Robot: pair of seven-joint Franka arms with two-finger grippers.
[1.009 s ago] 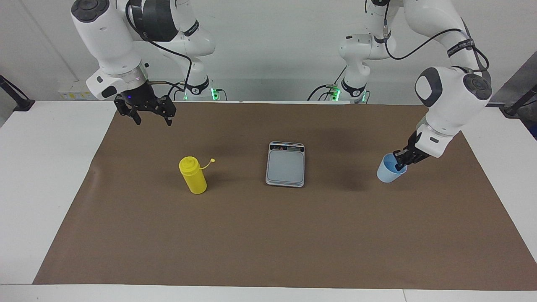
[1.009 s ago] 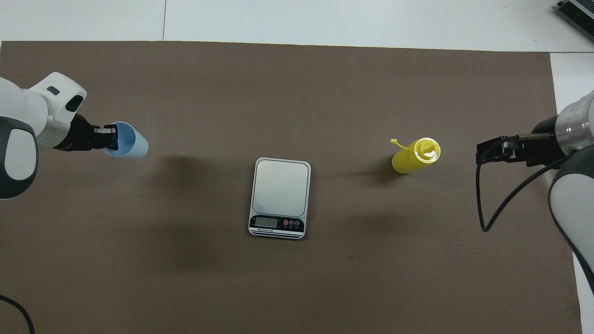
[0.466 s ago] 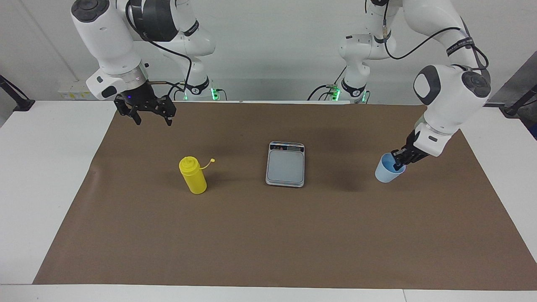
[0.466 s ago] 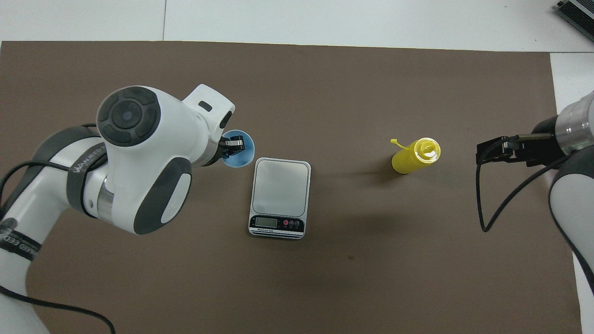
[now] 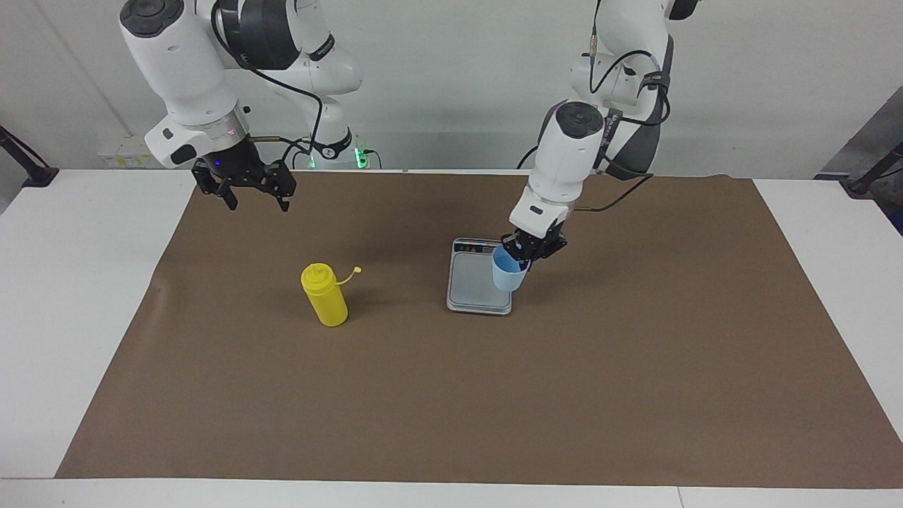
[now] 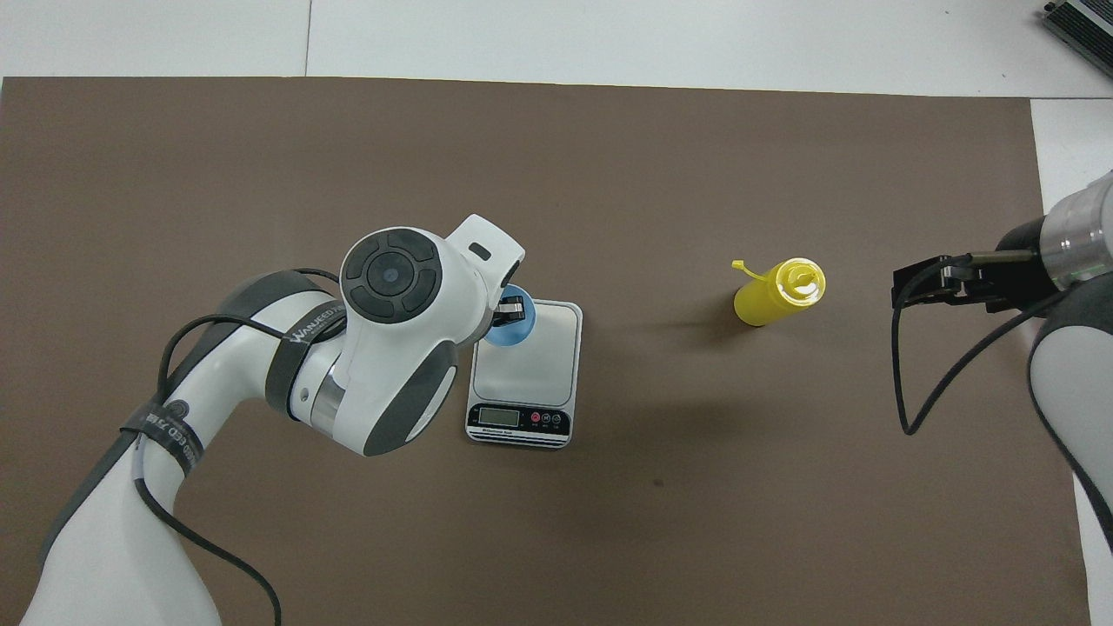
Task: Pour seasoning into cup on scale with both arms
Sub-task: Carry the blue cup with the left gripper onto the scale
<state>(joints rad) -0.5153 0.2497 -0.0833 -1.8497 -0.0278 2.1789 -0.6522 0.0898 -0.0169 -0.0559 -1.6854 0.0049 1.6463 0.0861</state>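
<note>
Left end effector (image 5: 528, 252) grips cup (image 5: 508, 272) by rim, raised over scale (image 5: 480, 283) edge for set-down; right end effector (image 5: 244, 185) waits w/ fingers spread, seasoning (image 5: 324, 296) on tabletop below it.

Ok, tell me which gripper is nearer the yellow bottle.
Right. The right gripper hangs open near the bottle; the left gripper holds the cup over the scale.

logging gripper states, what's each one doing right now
left gripper: shut on the cup, over the scale.
right gripper: open, empty, waiting above the mat.
</note>
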